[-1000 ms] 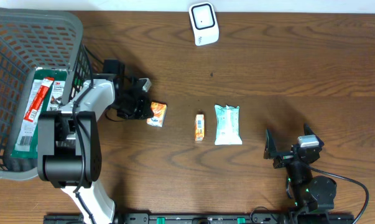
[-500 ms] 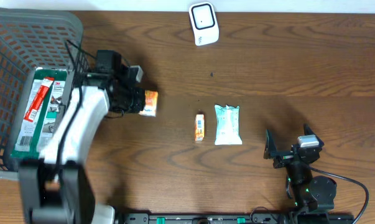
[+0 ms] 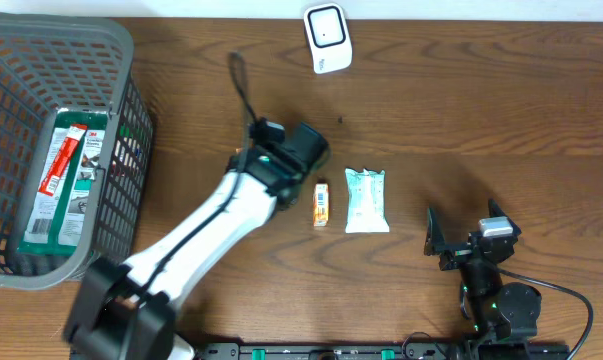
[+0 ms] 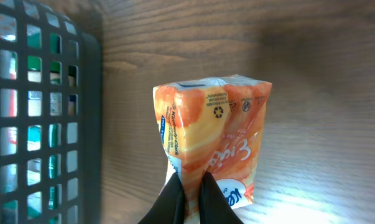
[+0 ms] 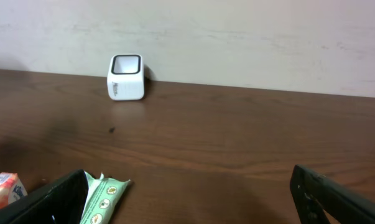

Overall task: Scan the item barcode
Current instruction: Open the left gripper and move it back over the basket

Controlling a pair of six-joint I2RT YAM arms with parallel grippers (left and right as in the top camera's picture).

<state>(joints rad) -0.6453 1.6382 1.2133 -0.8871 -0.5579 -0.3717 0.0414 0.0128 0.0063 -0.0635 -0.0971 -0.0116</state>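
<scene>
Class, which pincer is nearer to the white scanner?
Left. The left pincer, shut on the orange packet, is in front of the white scanner, slightly left; the open right pincer sits somewhat farther away, off to the right.

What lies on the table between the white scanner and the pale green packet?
Bare wood with one tiny dark speck between scanner and packet, as the overhead view shows.

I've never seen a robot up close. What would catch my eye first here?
Probably the long white left arm stretched across the middle of the wooden table, its gripper pinching an orange tissue packet. After that, the grey basket at the left edge and the small white scanner at the far edge.
</scene>
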